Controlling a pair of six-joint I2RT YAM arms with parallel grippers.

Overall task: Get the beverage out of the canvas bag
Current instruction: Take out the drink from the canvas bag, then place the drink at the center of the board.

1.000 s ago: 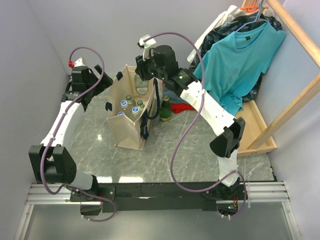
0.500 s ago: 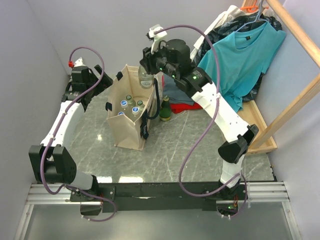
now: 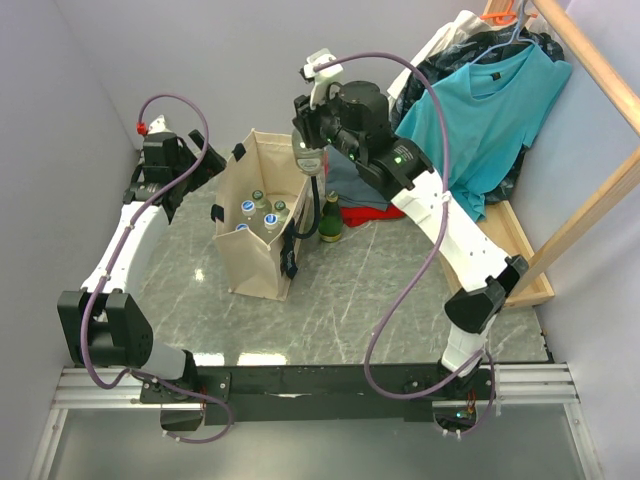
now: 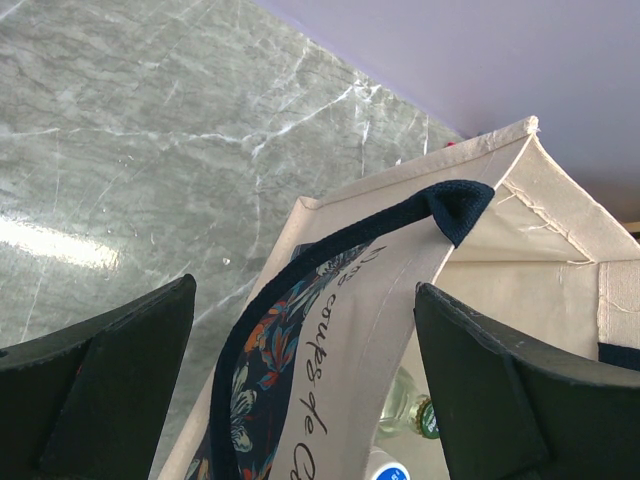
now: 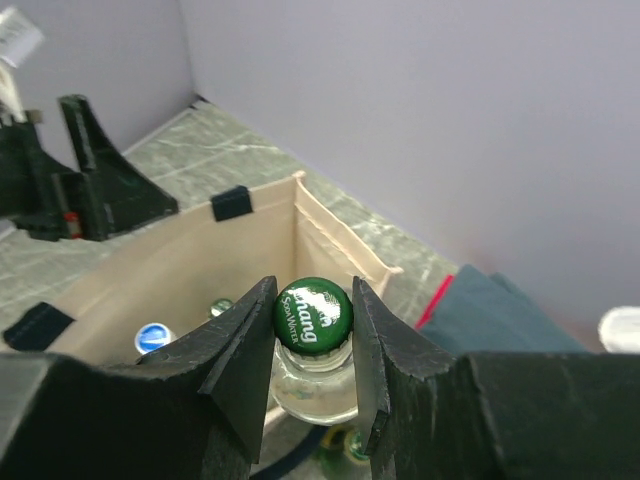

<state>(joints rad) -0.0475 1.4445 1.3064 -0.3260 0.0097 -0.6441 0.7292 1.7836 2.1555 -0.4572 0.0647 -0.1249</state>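
The grey marble bench (image 3: 350,300) carries the upright canvas bag (image 3: 250,255), with several bottles (image 3: 258,212) inside. The left pincer (image 4: 305,290) is open, both fingers outside the bag, beside its left wall. The right pincer (image 5: 313,325) grips the neck of the clear beverage bottle (image 5: 313,385), above the bag's far corner. Its base seems clear of the rim.

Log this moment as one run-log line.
right gripper: shut on green-capped bottle | bottle: above canvas bag rim | left gripper: open, outside bag, beside its left wall | in bag: other bottles
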